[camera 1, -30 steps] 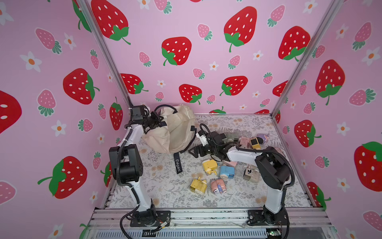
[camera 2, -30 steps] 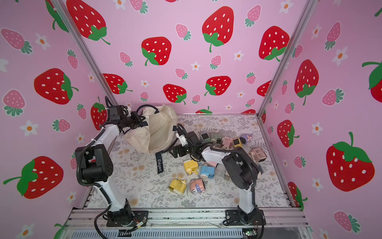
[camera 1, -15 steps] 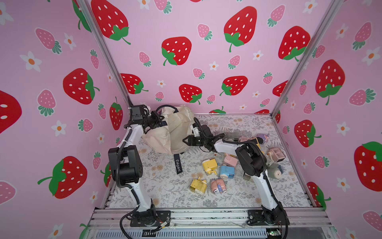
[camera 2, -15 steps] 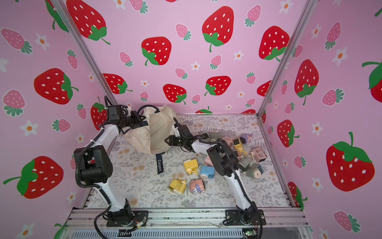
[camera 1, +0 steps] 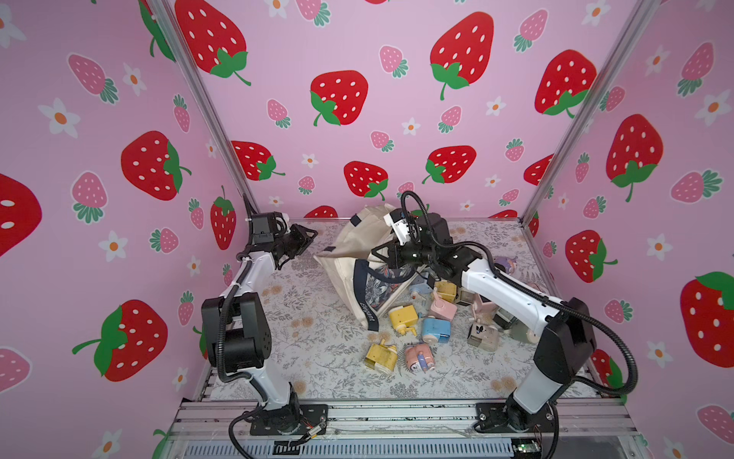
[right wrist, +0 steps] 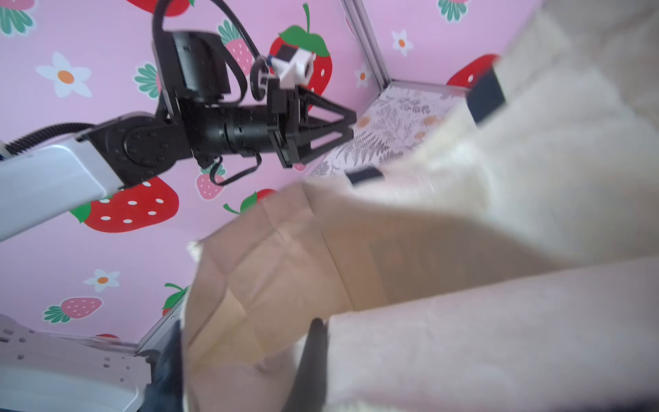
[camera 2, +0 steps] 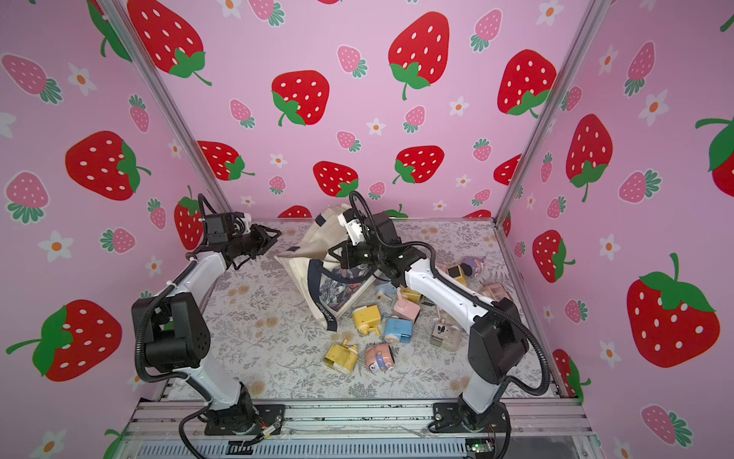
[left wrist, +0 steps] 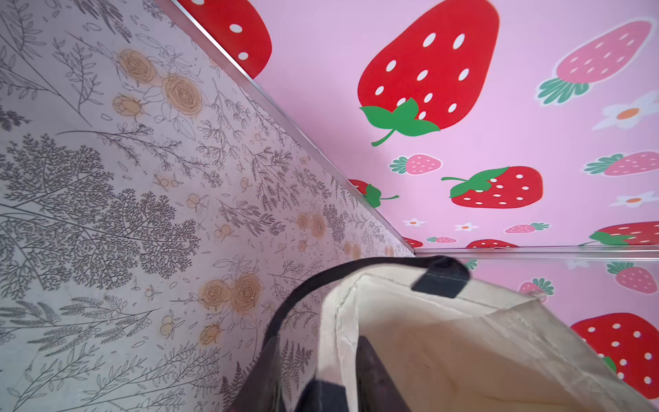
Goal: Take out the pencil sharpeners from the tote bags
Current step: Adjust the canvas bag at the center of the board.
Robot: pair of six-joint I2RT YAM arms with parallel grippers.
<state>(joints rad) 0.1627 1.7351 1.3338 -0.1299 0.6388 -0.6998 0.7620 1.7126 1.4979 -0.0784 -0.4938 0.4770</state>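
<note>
Tote bag [camera 1: 357, 238] stands slumped toward 12 o'clock on the table [camera 1: 302, 318], and looks the same in both top views [camera 2: 311, 242]. Right gripper [camera 1: 377, 254] is at the tote's 3 o'clock flank with jaws together, pinching the cream canvas. The right wrist view shows one dark finger [right wrist: 312, 356] pressed into a cloth fold. Left gripper [camera 1: 308, 237] hangs at 9 o'clock of the tote, just beside it and not touching. Its jaws are partly apart with nothing between them. Left wrist view looks into the tote bag [left wrist: 445, 339]: bare cream inside, with a navy handle [left wrist: 440, 281] at the rim. Deeper in is hidden, so cannot tell if any sharpener is in there. Front pocket [camera 1: 379, 280] is navy-edged with a floral print and faces 5 o'clock; its contents are not visible. Black Elegant strap [camera 1: 367, 314] hangs down to the table. Pencil sharpeners [camera 1: 435, 330] lie out on the table, scattered from 3 to 5 o'clock of the tote. A yellow sharpener [camera 1: 403, 318] is just beside the strap end, with a blue one touching it and a pink sharpener [camera 1: 443, 308] behind that. A second yellow [camera 1: 381, 355] and a second pink [camera 1: 417, 355] sit side by side at 5 o'clock. A sage sharpener [camera 1: 482, 336] is at 4 o'clock and a purple sharpener [camera 1: 506, 264] at 3 o'clock. Several more are partly hidden under the right arm.
</note>
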